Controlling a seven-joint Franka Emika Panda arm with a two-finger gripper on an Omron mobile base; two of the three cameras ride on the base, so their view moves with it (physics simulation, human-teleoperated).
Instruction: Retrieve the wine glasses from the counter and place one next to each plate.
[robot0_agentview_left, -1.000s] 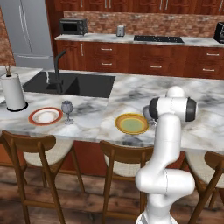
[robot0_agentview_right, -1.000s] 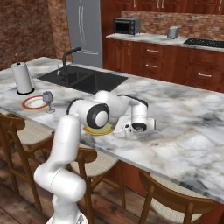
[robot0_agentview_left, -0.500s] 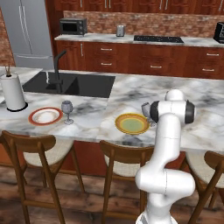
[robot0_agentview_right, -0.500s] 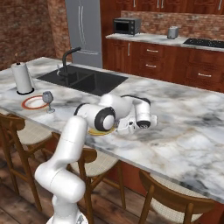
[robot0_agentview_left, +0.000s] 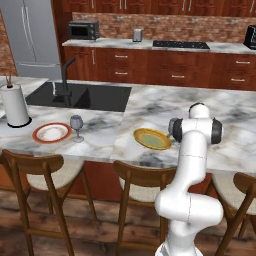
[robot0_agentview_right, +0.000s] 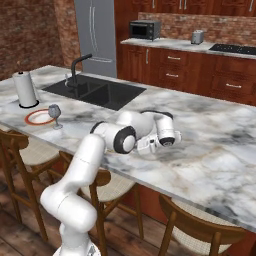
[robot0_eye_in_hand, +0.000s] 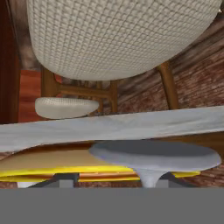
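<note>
One wine glass (robot0_agentview_left: 76, 126) stands upright on the marble island just right of the orange-red plate (robot0_agentview_left: 51, 133); the same wine glass (robot0_agentview_right: 55, 114) and plate (robot0_agentview_right: 39, 117) show at the left of the right base view. The hand view is upside down. In it the round foot of a second wine glass (robot0_eye_in_hand: 153, 155) is tipped up off the island top beside the yellow plate (robot0_eye_in_hand: 41, 168). My gripper (robot0_eye_in_hand: 114, 183) is open, its tips wide apart on either side of the thin stem. In the right base view my gripper (robot0_agentview_right: 146, 146) hangs low over the island, and my arm hides that plate. The yellow plate (robot0_agentview_left: 152, 139) is tipped up left of my arm.
A paper towel roll (robot0_agentview_left: 15, 105) stands at the island's left end, and a black sink (robot0_agentview_left: 80, 96) with a tap lies behind the plates. Wooden stools (robot0_agentview_left: 45, 170) line the near edge. The back counter (robot0_agentview_left: 165, 46) carries a microwave and a toaster.
My fingers have spread apart from around the second glass's stem. The hand has barely shifted, and the first glass and the orange-red plate have stayed put, but the yellow plate has tipped up.
</note>
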